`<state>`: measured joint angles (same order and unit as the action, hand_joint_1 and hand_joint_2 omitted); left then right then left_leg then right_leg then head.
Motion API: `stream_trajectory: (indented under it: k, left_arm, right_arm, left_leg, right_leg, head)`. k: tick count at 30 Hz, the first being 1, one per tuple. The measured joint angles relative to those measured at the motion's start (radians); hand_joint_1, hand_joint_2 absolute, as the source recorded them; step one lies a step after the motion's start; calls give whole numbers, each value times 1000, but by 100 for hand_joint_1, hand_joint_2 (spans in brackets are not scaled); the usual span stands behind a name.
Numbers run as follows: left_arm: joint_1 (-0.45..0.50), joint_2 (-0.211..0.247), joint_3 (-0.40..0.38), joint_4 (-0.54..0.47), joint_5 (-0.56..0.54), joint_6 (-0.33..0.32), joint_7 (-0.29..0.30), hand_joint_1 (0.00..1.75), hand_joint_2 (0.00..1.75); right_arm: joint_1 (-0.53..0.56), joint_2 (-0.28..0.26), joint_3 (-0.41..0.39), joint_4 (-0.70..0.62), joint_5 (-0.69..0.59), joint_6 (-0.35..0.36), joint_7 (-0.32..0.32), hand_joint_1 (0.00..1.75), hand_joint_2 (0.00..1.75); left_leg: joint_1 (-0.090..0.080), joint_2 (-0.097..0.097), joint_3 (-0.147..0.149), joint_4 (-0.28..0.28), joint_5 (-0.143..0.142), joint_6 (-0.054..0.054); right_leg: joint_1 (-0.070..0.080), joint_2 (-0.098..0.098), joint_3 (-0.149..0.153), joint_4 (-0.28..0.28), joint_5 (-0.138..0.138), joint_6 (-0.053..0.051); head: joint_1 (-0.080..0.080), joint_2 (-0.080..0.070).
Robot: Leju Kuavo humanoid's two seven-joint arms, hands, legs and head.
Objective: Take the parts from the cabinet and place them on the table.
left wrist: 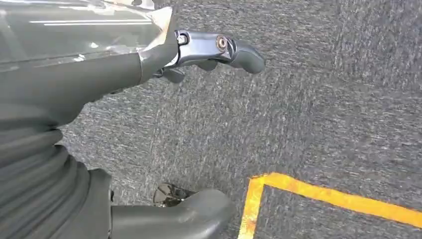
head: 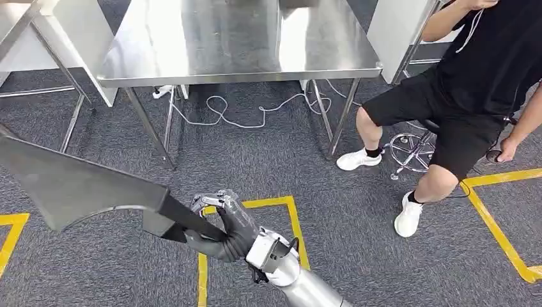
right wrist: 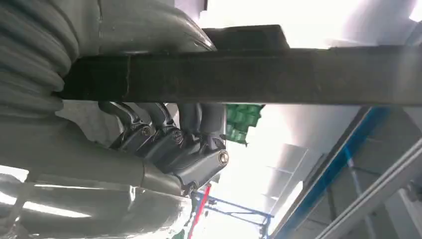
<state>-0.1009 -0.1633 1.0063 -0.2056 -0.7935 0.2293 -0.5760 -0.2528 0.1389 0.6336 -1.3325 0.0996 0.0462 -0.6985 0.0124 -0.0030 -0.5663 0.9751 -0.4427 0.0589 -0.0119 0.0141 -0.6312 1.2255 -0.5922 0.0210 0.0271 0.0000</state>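
Note:
My right hand [head: 224,227] grips a large grey metal part [head: 70,182] by its dark bar, low in the head view. The part's flat plate stretches out to the left above the carpet. In the right wrist view the fingers [right wrist: 174,144] are wrapped around that dark bar [right wrist: 259,74]. In the left wrist view my left hand [left wrist: 199,124] hangs over the grey carpet with nothing in it, its fingers [left wrist: 219,50] and thumb [left wrist: 189,214] apart. The steel table [head: 236,38] stands ahead, its top bare and shiny.
A person [head: 473,83] in black sits on a stool [head: 412,150] to the right of the table, feet on the carpet. White cables [head: 243,112] lie under the table. Yellow tape [head: 498,230] marks the floor. White panels on frames [head: 57,38] flank the table.

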Motion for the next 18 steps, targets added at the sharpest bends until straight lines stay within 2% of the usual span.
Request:
stream_trajectory:
  k: [1, 2, 3, 4, 6, 7, 8, 9, 10, 12, 13, 14, 16, 17, 18]
  left_arm:
    - [0, 0, 0, 0, 0, 0, 0, 0, 175]
    - [1, 0, 0, 0, 0, -1, 0, 0, 175]
    - [3, -2, 0, 0, 0, -1, 0, 0, 175]
    - [3, -2, 0, 0, 0, -1, 0, 0, 175]
    - [3, -3, 0, 0, 0, -2, -1, 0, 175]
    - [2, -4, 0, 0, 0, -2, -1, 0, 175]
    - [1, -3, 0, 0, 0, -2, -1, 0, 175]
    - [0, -3, 0, 0, 0, -2, -1, 0, 175]
    - [1, -4, 0, 0, 0, -2, -1, 0, 175]
    - [-1, -3, 0, 0, 0, -2, -2, 0, 175]
    - [-2, -3, 0, 0, 0, -2, -2, 0, 175]
    - [-3, -3, 0, 0, 0, -2, -2, 0, 175]
    - [1, -3, 0, 0, 2, -2, -1, 0, 175]
    - [1, -2, 1, 0, 5, -2, 1, 0, 175]
    - [1, -1, 2, 0, 8, -2, 2, 0, 175]
  right_arm:
    - [4, -3, 0, 0, 0, -2, 0, 175, 175]
    - [6, -6, 0, 0, 1, -2, 0, 175, 175]
    - [7, -7, 0, 0, 4, -2, 0, 175, 175]
    - [7, -8, 0, 0, 3, -2, 0, 175, 175]
    - [6, -8, 0, 0, 3, -2, 0, 175, 175]
    - [7, -9, 0, 0, 3, -2, 0, 175, 175]
    - [5, -9, 0, 0, 3, -2, 1, 175, 175]
    - [6, -8, 0, 0, 3, -2, 1, 175, 175]
    - [7, -8, 0, 0, 3, -2, 1, 175, 175]
    - [7, -5, -1, -2, 3, -2, 1, 175, 175]
    - [5, -4, -2, -2, 3, -2, 1, 175, 175]
    - [5, -3, -2, -2, 3, -2, 1, 175, 175]
    - [6, -2, -2, -1, 4, -2, 1, 175, 175]
    - [7, -2, -2, -1, 3, -2, 1, 175, 175]
    - [7, -2, -2, -1, 3, -2, 2, 175, 175]
  left_leg:
    - [-1, 0, 2, 0, -5, 0]
    - [-2, 0, 7, 1, -10, -1]
    - [-2, -1, 14, 1, -15, -2]
    - [-3, -1, 27, 1, -24, -5]
    - [-3, -2, 49, 1, -40, -11]
    - [-5, -2, 56, 5, -48, -17]
    - [-8, -3, 50, 3, -54, -25]
    - [-9, 0, 49, 1, -60, -33]
    - [-9, 2, 57, 14, -58, -35]
    - [-1, 2, 56, 29, -72, -46]
    - [0, 2, 38, 72, -84, -52]
    - [2, 1, -4, 144, -107, -57]
    - [5, 1, -98, 280, -174, -68]
    - [7, 1, -129, 306, -184, -71]
    - [10, 1, -140, 292, -166, -72]
  right_leg:
    - [0, 0, -45, 61, -17, 0]
    - [0, 0, -71, 84, -16, 7]
    - [0, -1, -73, 61, 6, 16]
    - [0, -2, -48, -16, 53, 25]
    - [1, -9, 22, -200, 156, 34]
    - [4, -18, 22, -234, 168, 19]
    - [8, -19, 24, -235, 132, -7]
    - [9, -16, 38, -237, 155, -11]
    - [5, -15, 24, -242, 157, -17]
    - [-9, -10, 57, -242, 155, -24]
    - [-8, -10, 63, -242, 150, -31]
    - [-7, -11, 69, -242, 145, -39]
    - [-6, -9, 76, -241, 138, -47]
    - [-6, -3, 80, -241, 134, -45]
    - [-6, 9, 85, -241, 128, -42]
  head:
    - [1, 0]
    - [1, 0]
    - [1, 0]
    - [1, 0]
    - [2, 0]
    - [2, 0]
    - [3, 0]
    - [3, 0]
    - [3, 0]
    - [4, 0]
    - [2, 0]
    - [1, 0]
    - [1, 0]
    - [1, 0]
    - [1, 0]
